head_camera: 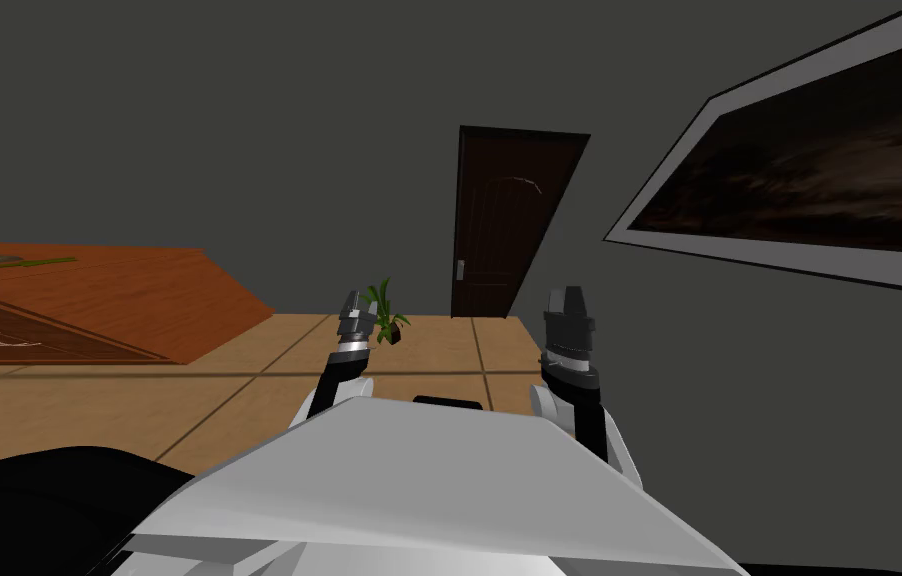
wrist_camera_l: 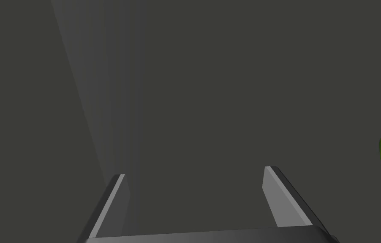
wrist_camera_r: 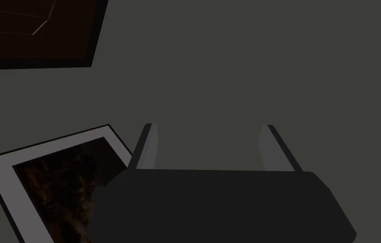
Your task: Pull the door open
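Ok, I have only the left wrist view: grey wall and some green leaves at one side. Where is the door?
Observer: The dark brown door is straight ahead in the head view, looking shut, at the far end of the tiled floor.
Operator: Has it a handle?
Observer: Yes, a small pale handle on its left edge.
Operator: And the right gripper?
Observer: The right gripper is open and empty, facing the grey wall near a framed picture.
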Controlling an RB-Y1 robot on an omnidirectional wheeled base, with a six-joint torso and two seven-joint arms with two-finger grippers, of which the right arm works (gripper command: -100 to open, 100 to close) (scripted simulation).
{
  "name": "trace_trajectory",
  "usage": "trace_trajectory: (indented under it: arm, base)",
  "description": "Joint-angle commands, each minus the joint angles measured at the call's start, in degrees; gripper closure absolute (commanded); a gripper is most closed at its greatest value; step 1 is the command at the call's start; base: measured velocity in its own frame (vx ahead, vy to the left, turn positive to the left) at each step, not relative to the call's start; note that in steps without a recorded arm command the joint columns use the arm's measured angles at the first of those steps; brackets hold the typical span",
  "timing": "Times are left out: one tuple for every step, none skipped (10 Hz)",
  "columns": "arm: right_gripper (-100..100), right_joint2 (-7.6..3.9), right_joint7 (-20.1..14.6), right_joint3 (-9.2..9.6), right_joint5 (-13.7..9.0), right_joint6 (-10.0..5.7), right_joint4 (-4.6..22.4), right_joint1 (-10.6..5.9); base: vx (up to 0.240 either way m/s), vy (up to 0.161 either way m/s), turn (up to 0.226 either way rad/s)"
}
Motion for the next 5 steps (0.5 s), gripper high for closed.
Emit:
trace_trajectory:
  arm:
    - [-100,-0.36,-1.86,0.13,-0.76,0.31,0.92,-0.12]
    - [-100,-0.46,-2.43,0.16,-0.99,0.4,1.21,-0.16]
    - [-100,-0.66,-3.58,0.24,-1.46,0.59,1.77,-0.24]
    - [-100,-0.88,-4.85,0.33,-1.99,0.81,2.41,-0.32]
    - [-100,-1.01,-5.68,0.39,-2.32,0.94,2.82,-0.38]
  base:
    - [0.091,-0.005,0.032]
    - [0.147,0.018,0.036]
    - [0.171,0.022,0.024]
    - [0.181,0.013,0.038]
    - [0.141,0.018,0.03]
